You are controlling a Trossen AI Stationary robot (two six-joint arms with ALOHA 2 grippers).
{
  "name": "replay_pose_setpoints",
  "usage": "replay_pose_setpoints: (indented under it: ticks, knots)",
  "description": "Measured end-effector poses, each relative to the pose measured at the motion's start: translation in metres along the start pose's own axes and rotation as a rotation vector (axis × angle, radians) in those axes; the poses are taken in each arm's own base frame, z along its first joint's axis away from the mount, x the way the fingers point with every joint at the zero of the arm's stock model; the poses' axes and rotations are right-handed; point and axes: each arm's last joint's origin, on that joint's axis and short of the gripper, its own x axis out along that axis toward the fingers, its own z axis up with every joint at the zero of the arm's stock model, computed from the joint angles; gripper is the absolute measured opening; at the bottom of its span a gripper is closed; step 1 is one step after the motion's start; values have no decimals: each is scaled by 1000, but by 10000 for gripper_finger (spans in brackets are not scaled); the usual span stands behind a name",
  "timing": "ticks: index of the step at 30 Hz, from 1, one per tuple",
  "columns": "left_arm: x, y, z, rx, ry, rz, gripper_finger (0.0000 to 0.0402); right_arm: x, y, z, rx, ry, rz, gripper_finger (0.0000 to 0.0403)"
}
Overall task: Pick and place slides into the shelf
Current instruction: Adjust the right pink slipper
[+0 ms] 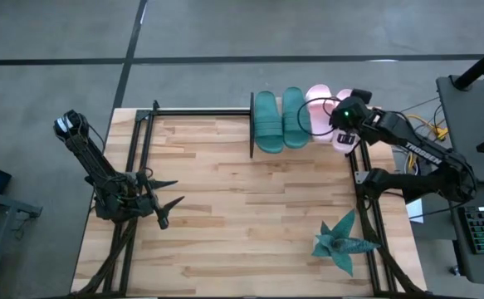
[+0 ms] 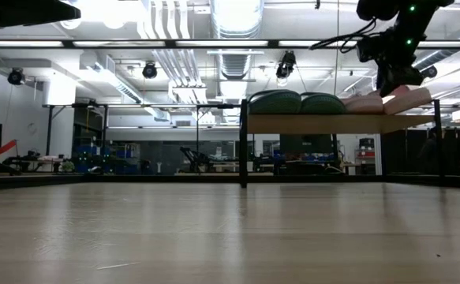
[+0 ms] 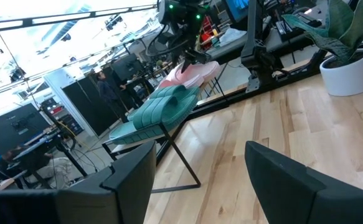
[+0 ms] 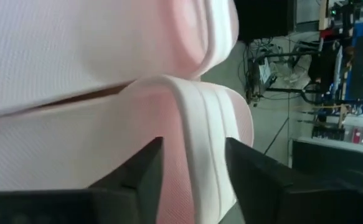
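Release of the last pale pink foam slide (image 1: 344, 137) looks under way at the small wooden shelf (image 2: 332, 123), upper right, my right gripper (image 1: 347, 126) parted around it; next I lift clear; left gripper (image 1: 165, 205) waits open.

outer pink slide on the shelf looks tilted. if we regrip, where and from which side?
Grip the ribbed strap of the outer pink slide, coming from above, where the right gripper already hangs with open jaws straddling it. The strap arches above the sole; the sole edge overhangs the shelf, so a side approach looks riskier.
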Motion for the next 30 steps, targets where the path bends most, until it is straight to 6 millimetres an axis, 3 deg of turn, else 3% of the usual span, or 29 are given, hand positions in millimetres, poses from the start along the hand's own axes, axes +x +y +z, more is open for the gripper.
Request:
replay_pose_setpoints:
  ticks: [6,10,13,18,30]
  knots:
    - [0,0,0,0,0,0,231,-8,-10,2,136,-27,-25,208]
    - [0,0,0,0,0,0,231,-18,-20,2,178,-59,-51,211]
    - [0,0,0,0,0,0,231,-26,-32,3,317,-101,-93,204]
    - [0,0,0,1,0,0,231,-29,-54,1,723,-138,-145,166]
    - [0,0,0,3,0,0,231,-18,-61,16,808,24,-138,15]
